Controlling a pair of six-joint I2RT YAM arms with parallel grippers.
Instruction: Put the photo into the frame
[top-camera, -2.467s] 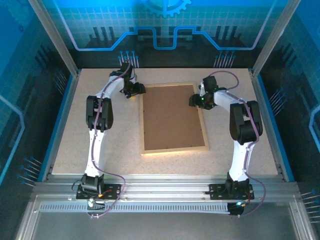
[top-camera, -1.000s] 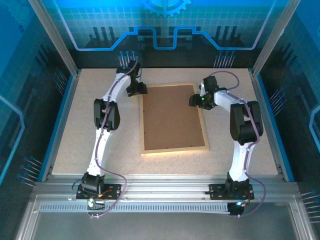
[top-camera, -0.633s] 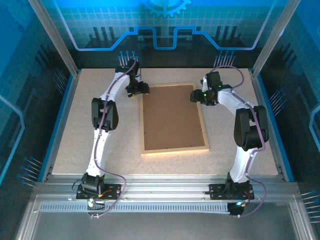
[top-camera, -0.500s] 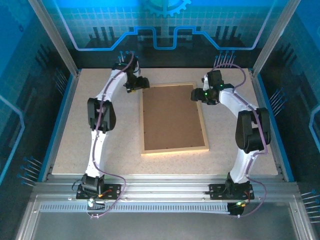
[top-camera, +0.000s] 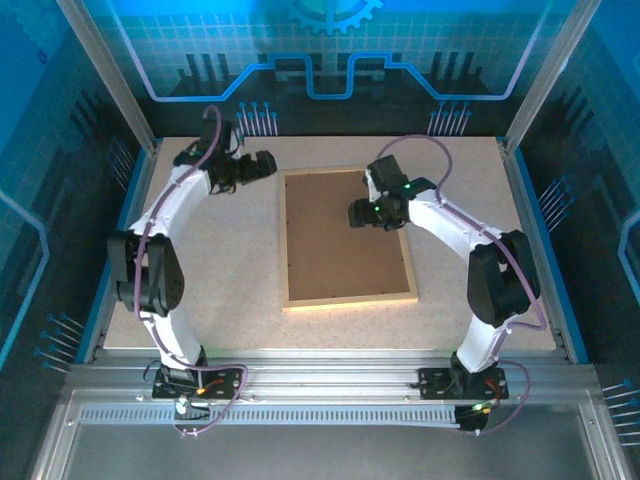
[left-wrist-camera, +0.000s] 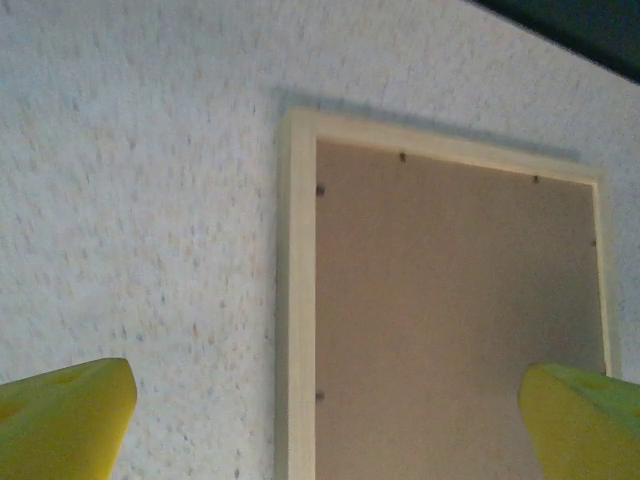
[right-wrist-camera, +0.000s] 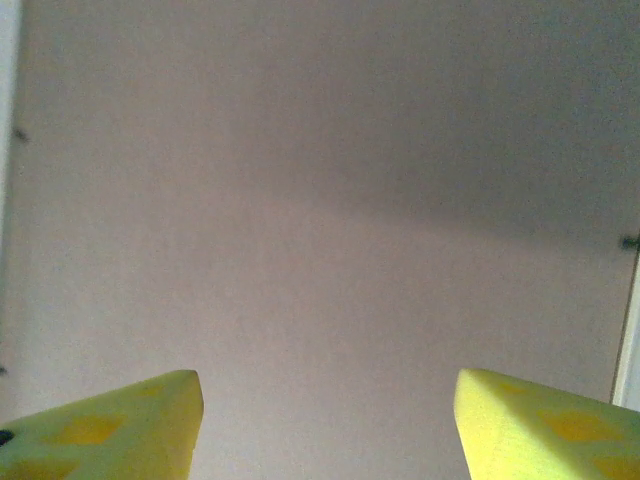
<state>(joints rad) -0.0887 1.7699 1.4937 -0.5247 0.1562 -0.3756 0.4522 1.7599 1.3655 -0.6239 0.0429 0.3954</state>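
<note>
The frame (top-camera: 350, 299), thin light wooden rails, lies flat in the middle of the table with a plain brown backing board (top-camera: 335, 250) filling it. The photo is hidden. My left gripper (top-camera: 264, 164) hovers open over the table just off the frame's far left corner. In the left wrist view its yellow fingertips (left-wrist-camera: 65, 415) stand wide apart above the frame's rail (left-wrist-camera: 297, 300) and the board (left-wrist-camera: 450, 320), left gripper (left-wrist-camera: 325, 420) empty. My right gripper (top-camera: 358, 213) hangs open over the board's far right part. The right gripper (right-wrist-camera: 325, 425) has nothing between its fingers above the board (right-wrist-camera: 320, 180).
The speckled table (top-camera: 200, 260) has bare room left and right of the frame. Blue side rails (top-camera: 112, 250) and aluminium posts (top-camera: 105, 70) bound it. The arm bases stand at the near edge (top-camera: 330, 375).
The left arm swung out to the left and drew back from the frame's far left corner, its jaws opening wider. The right gripper moved from the frame's far right rail inward over the board.
</note>
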